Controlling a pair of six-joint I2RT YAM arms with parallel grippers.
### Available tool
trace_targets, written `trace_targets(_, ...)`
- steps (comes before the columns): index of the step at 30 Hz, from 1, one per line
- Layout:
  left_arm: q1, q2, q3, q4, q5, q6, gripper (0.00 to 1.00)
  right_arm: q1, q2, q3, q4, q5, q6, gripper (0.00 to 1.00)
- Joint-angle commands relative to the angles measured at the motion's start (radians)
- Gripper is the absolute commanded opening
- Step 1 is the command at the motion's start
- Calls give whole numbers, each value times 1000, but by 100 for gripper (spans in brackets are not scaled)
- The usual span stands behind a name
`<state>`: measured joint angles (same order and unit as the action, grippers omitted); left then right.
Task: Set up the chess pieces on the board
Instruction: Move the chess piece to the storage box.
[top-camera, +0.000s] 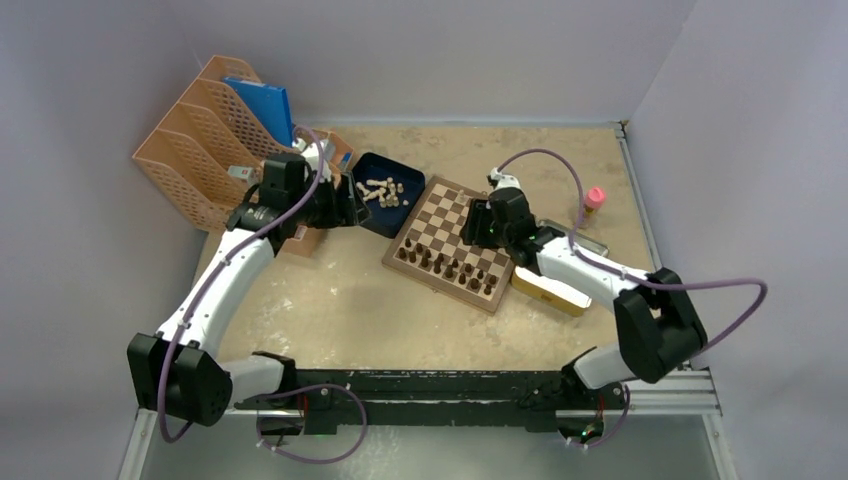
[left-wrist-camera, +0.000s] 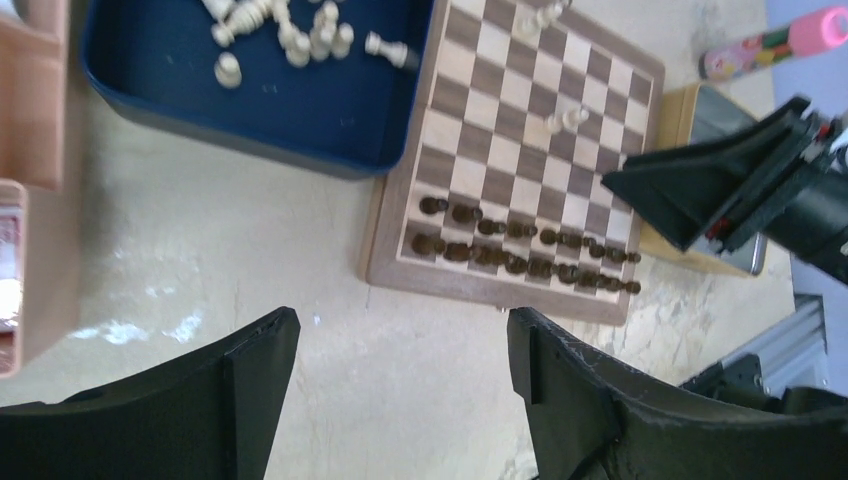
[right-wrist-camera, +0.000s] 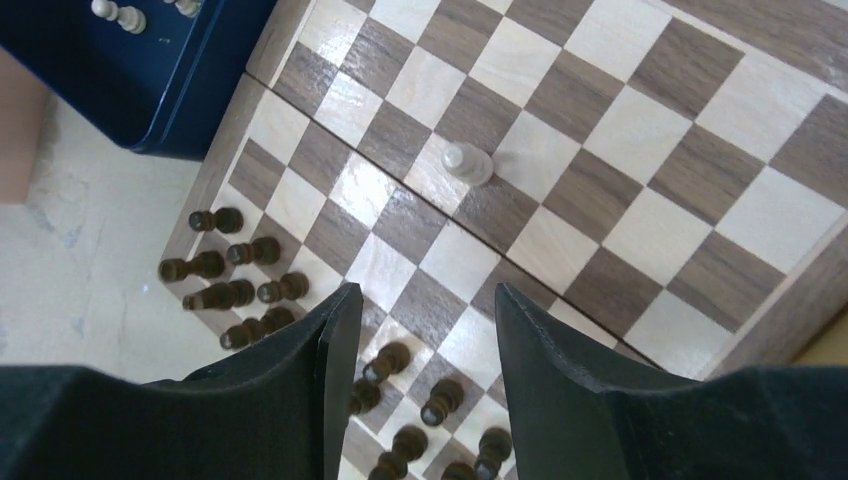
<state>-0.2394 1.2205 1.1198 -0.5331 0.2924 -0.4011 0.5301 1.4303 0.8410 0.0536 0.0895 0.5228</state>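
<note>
Beige wooden chess pieces (top-camera: 380, 188) lie just right of the nearer left jaws, parted and empty; right jaws likewise parted.

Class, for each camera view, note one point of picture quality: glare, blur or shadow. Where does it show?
Top external: soft, even light, a faint shadow on the table; the chess pieces look tiny. Left wrist: pieces in the blue tray are blurred, glare streaks the table. Right wrist: sheen on the board, one light piece sharp.

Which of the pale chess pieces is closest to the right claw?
One of the pale pieces upright on the board, just ahead of the right gripper; most others lie in the blue tray.
</note>
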Motion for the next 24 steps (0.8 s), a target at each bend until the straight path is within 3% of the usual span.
trace_targets(1,18,-2,-30,20,119,18,76,5,65,96,63,64,-23,54)
trace_targets(15,17,-110,-171,16,184,29,77,23,296,247,28,175,-53,42)
trace_targets(24,16,-181,-261,23,175,34,77,31,334,304,-39,266,-55,21)
